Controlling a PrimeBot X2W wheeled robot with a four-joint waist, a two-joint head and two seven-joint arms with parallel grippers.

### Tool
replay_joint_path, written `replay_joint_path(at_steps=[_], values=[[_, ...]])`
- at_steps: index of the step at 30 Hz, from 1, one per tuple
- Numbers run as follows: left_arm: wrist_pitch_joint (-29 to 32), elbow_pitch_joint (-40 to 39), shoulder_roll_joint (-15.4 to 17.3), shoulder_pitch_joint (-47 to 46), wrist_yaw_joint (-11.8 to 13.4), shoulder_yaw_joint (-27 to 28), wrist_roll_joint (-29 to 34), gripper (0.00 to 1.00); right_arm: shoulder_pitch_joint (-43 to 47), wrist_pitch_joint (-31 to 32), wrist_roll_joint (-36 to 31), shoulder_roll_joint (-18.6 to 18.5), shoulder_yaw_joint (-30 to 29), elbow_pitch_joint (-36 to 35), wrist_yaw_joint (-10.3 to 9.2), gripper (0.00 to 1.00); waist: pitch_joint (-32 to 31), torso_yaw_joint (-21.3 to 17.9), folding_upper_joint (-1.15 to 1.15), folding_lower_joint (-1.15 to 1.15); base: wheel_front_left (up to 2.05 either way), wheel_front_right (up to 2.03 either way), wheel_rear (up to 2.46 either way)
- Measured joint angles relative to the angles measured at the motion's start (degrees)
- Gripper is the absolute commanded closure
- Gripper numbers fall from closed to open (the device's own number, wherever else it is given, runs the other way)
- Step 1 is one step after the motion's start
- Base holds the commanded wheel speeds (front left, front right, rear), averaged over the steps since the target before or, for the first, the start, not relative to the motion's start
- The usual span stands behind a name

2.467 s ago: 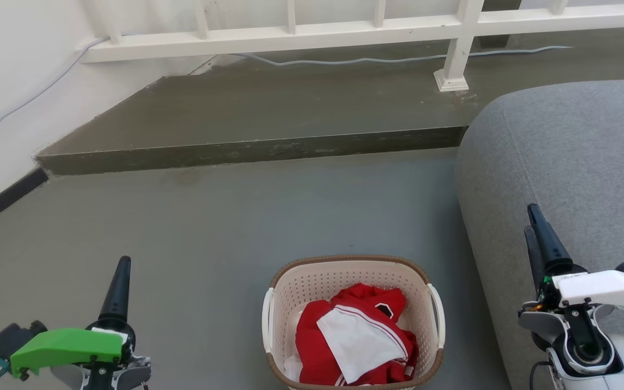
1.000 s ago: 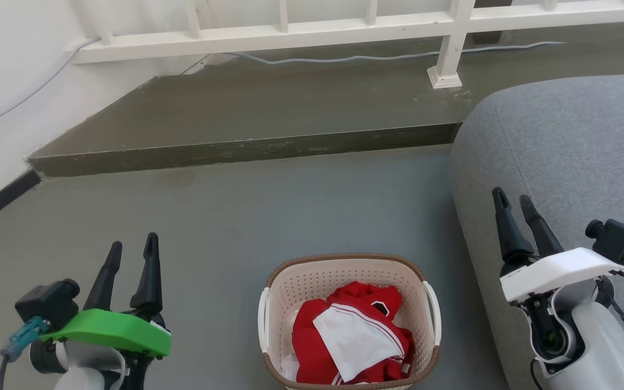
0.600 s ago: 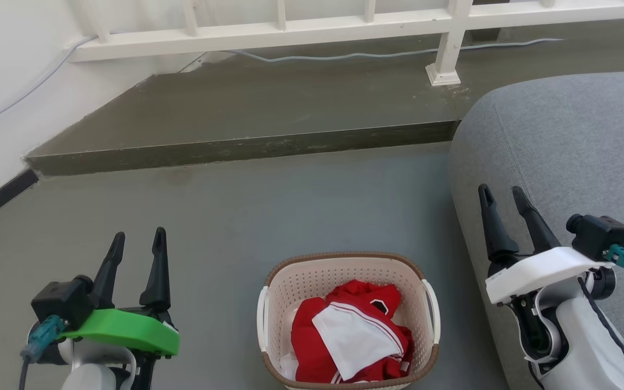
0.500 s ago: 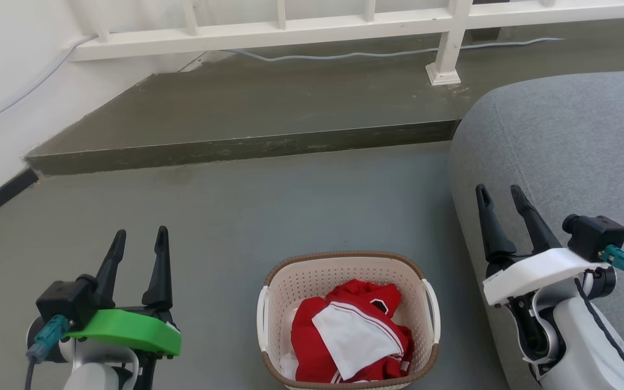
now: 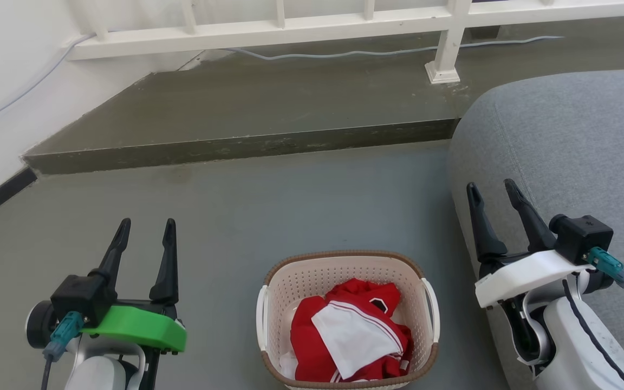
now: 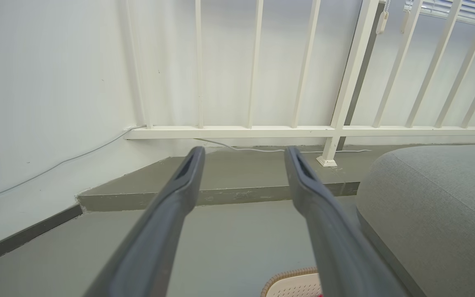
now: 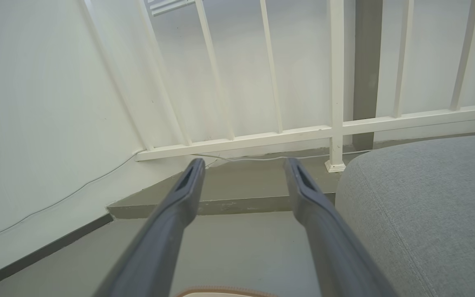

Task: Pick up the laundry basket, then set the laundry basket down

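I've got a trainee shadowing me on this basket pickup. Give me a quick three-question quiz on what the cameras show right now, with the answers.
1. True or false: the laundry basket stands on the floor, and neither gripper touches it.
2. What lies in the basket? A) red and white clothing; B) blue towels; C) nothing.
3. Fill in the blank: in the head view, the left gripper and the right gripper flank the basket, and the fingers of both are ____ (open or shut).

Key: 1 true; 2 A; 3 open.
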Motion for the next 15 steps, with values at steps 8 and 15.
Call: replay_joint_path(at_steps=[8, 15], values=[[0.0, 0.0, -0.1, 0.0, -0.1, 0.5, 0.0, 0.0, 0.0, 0.0, -0.6, 0.4, -0.8, 0.0, 0.33, 0.0, 0.0, -0.1, 0.0, 0.0, 0.0, 0.0, 0.0], [0.0, 0.0, -0.2, 0.0, -0.1, 1.0, 0.0, 0.0, 0.0, 0.0, -1.5, 0.9, -1.2, 0.1, 0.59, 0.0, 0.0, -0.2, 0.0, 0.0, 0.0, 0.0, 0.0]])
